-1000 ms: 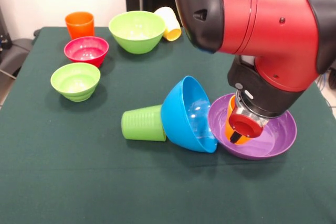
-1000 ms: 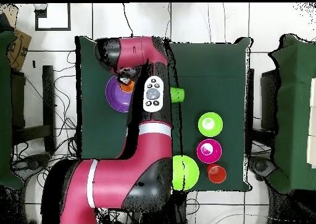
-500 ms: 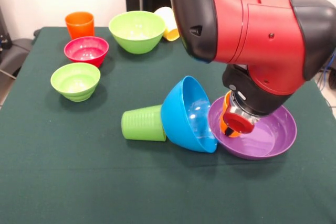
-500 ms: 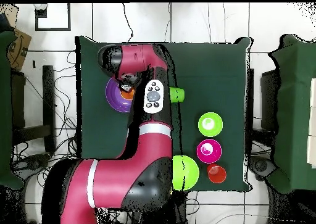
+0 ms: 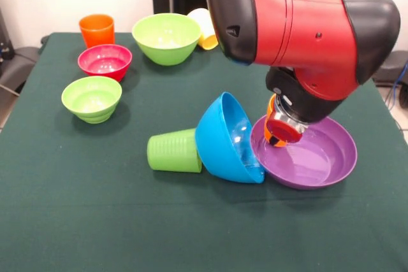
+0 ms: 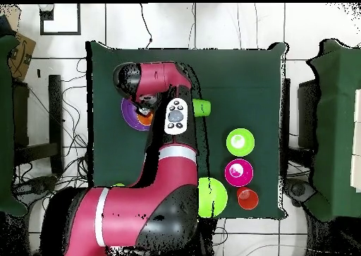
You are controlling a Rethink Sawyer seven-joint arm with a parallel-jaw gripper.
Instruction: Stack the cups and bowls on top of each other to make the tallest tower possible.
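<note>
Tipped bowl (image 5: 226,138) between cup (image 5: 173,150) and dish (image 5: 319,160)

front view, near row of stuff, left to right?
Ribbed green cup on its side → tipped blue bowl → purple bowl, with the hand over its left part.

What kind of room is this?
Probably a robot lab or test room. A big red robot arm works at a green-covered table with plastic bowls, and the overhead view shows cables across a tiled floor.
</note>
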